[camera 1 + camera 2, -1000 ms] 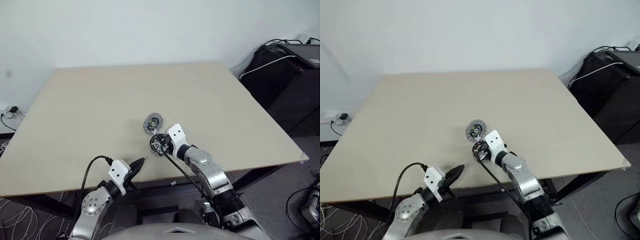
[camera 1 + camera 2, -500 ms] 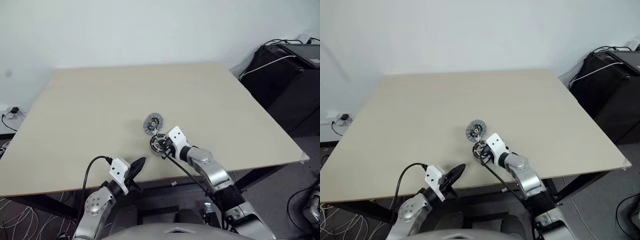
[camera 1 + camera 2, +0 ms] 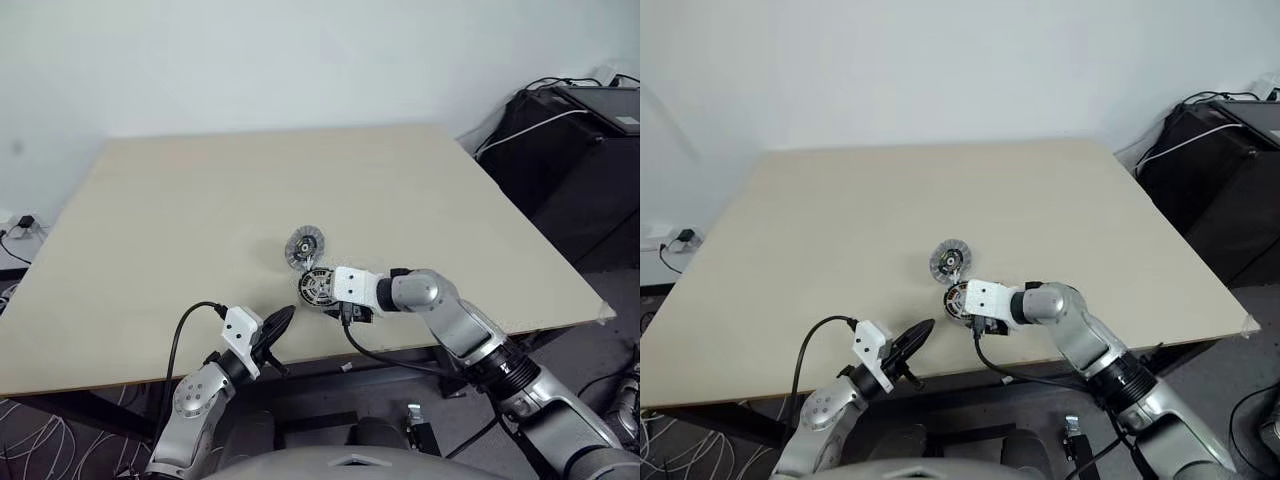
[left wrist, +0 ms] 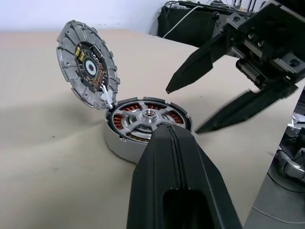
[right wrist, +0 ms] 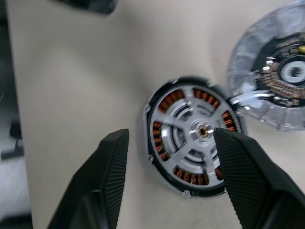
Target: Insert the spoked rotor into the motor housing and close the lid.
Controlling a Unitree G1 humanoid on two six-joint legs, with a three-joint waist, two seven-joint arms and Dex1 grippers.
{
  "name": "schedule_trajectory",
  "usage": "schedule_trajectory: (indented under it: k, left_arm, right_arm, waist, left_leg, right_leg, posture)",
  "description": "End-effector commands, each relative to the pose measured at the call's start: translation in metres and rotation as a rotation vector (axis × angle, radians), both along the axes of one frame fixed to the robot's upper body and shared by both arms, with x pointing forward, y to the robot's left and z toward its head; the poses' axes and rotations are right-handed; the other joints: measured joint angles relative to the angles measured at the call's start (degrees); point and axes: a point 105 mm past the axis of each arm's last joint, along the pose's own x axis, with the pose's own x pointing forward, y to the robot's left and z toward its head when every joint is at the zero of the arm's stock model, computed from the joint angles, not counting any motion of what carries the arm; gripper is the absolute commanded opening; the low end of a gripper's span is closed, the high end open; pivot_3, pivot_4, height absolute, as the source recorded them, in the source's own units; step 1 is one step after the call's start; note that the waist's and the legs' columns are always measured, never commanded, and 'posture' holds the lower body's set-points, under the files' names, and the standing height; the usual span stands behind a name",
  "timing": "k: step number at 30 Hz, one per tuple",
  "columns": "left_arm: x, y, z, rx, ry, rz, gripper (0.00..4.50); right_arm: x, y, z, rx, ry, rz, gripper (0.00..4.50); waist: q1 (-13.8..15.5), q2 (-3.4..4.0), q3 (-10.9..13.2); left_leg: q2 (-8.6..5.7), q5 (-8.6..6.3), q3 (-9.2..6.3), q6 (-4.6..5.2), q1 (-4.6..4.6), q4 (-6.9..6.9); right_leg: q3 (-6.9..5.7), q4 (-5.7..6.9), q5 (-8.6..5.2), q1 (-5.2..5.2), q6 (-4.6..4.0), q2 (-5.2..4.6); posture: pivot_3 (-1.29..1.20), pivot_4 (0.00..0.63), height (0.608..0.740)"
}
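Note:
The motor housing lies on the table near its front edge, copper windings ringing it. The shiny spoked rotor sits inside it. The lid stands tilted open at the housing's far rim, its dark-centred face showing. My right gripper hovers just above the housing, open, its fingers apart and holding nothing. My left gripper is shut and empty, pointing at the housing from the table's front edge.
The pale wooden table is bare around the housing. Black equipment with cables stands beyond the table's right side. A wall socket sits at the far left.
My right gripper has opened and rolled over, its arm swinging out to the right, leaving the rotor in the housing. The left gripper has stayed put.

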Motion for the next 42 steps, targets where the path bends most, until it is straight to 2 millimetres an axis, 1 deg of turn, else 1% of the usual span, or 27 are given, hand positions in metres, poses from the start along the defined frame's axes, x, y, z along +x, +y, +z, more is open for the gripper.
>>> schedule_trajectory:
  k: [1,6,14,19,22,25,28,30,32,34,37,40,42]
  left_arm:
    - [0.004,-0.004,0.01,-0.02,-0.04,-0.003,0.0]
    - [0.004,-0.005,0.009,-0.023,-0.037,0.005,0.0]
    - [0.004,-0.004,0.008,-0.023,-0.033,0.023,0.0]
    - [0.004,-0.005,0.008,-0.024,-0.032,0.029,0.0]
    - [0.004,-0.004,0.007,-0.024,-0.031,0.033,0.0]
    - [0.005,-0.004,0.007,-0.025,-0.029,0.035,0.0]
    - [0.005,-0.005,0.007,-0.026,-0.028,0.035,0.0]
    - [0.005,-0.005,0.007,-0.027,-0.028,0.034,0.0]
    - [0.005,-0.006,0.007,-0.028,-0.027,0.034,0.0]
    - [0.006,-0.006,0.006,-0.027,-0.026,0.035,0.0]
    - [0.006,-0.006,0.006,-0.027,-0.023,0.035,0.0]
    - [0.007,-0.006,0.005,-0.027,-0.021,0.036,0.0]
    - [0.007,-0.006,0.005,-0.029,-0.02,0.038,0.0]
  right_arm:
    - [0.007,0.001,0.006,-0.083,-0.049,0.086,2.86]
    - [0.007,-0.001,-0.005,-0.18,-0.025,0.17,2.86]
    - [0.01,-0.002,-0.019,-0.25,-0.008,0.224,2.86]
    - [0.013,-0.002,-0.023,-0.264,-0.001,0.23,2.86]
    - [0.013,0.001,-0.022,-0.257,-0.003,0.24,2.86]
    - [0.014,0.001,-0.021,-0.257,-0.005,0.243,2.27]
    - [0.016,0.001,-0.021,-0.259,-0.007,0.242,1.36]
    - [0.017,0.0,-0.02,-0.26,-0.017,0.238,0.64]
    - [0.018,0.0,-0.02,-0.257,-0.021,0.235,0.12]
    - [0.018,-0.001,-0.019,-0.253,-0.025,0.229,0.02]
    - [0.02,0.001,-0.017,-0.209,-0.027,0.198,0.02]
    - [0.022,0.005,-0.01,-0.111,-0.021,0.123,0.02]
    - [0.025,0.01,0.0,0.006,0.001,0.018,0.02]
  waist:
    - [0.0,-0.01,0.0]
    - [0.05,-0.03,0.01]
    - [-0.07,-0.04,-0.01]
    - [-0.05,-0.04,-0.03]
    - [-0.05,-0.05,-0.05]
    - [-0.05,-0.01,-0.08]
    - [-0.01,-0.01,-0.08]
    - [-0.03,-0.01,-0.09]
    - [-0.1,-0.01,-0.08]
    - [-0.12,-0.01,-0.09]
    - [-0.08,-0.01,-0.08]
    - [-0.09,-0.01,-0.08]
    - [-0.07,-0.03,-0.07]
  left_leg:
    - [0.0,0.0,0.0,0.0,0.0,0.01]
    - [0.0,0.0,-0.01,0.0,0.0,0.02]
    - [0.02,0.01,0.0,-0.01,0.05,0.04]
    - [0.05,0.02,0.01,-0.04,0.08,0.09]
    - [0.07,0.02,0.02,-0.04,0.08,0.12]
    - [0.09,0.02,0.04,-0.04,0.08,0.12]
    - [0.11,0.03,0.04,-0.05,0.08,0.12]
    - [0.11,0.03,0.05,-0.05,0.08,0.12]
    - [0.13,0.03,0.07,-0.06,0.07,0.13]
    - [0.14,0.03,0.11,-0.06,0.08,0.14]
    - [0.2,0.04,0.13,-0.07,0.09,0.14]
    - [0.23,0.04,0.14,-0.09,0.09,0.14]
    - [0.25,0.05,0.15,-0.1,0.08,0.14]
  right_leg:
    - [0.0,0.0,0.0,0.0,0.0,0.0]
    - [-0.01,0.0,0.01,0.01,0.0,0.01]
    - [0.0,0.01,0.04,0.05,0.06,0.04]
    - [0.0,0.08,0.1,0.06,0.06,0.06]
    - [0.0,0.09,0.13,0.06,0.02,0.06]
    - [0.0,0.1,0.15,0.06,0.01,0.06]
    - [0.0,0.1,0.15,0.06,0.01,0.08]
    - [0.0,0.1,0.15,0.05,0.01,0.08]
    - [0.0,0.1,0.15,0.05,0.0,0.08]
    - [0.02,0.11,0.18,0.04,-0.04,0.09]
    - [0.01,0.12,0.2,0.04,-0.04,0.11]
    - [0.01,0.14,0.2,0.03,-0.04,0.12]
    - [0.01,0.16,0.21,0.01,-0.05,0.15]
  posture:
    - [0.0,0.0,0.74]
    - [0.0,0.0,0.74]
    - [0.0,0.0,0.74]
    - [0.0,0.0,0.74]
    - [0.0,0.0,0.74]
    - [0.0,0.0,0.74]
    - [0.0,0.0,0.74]
    - [0.0,0.0,0.74]
    - [0.0,0.0,0.74]
    - [0.0,0.0,0.74]
    - [0.0,0.0,0.74]
    - [0.0,0.0,0.74]
    - [0.0,0.0,0.74]
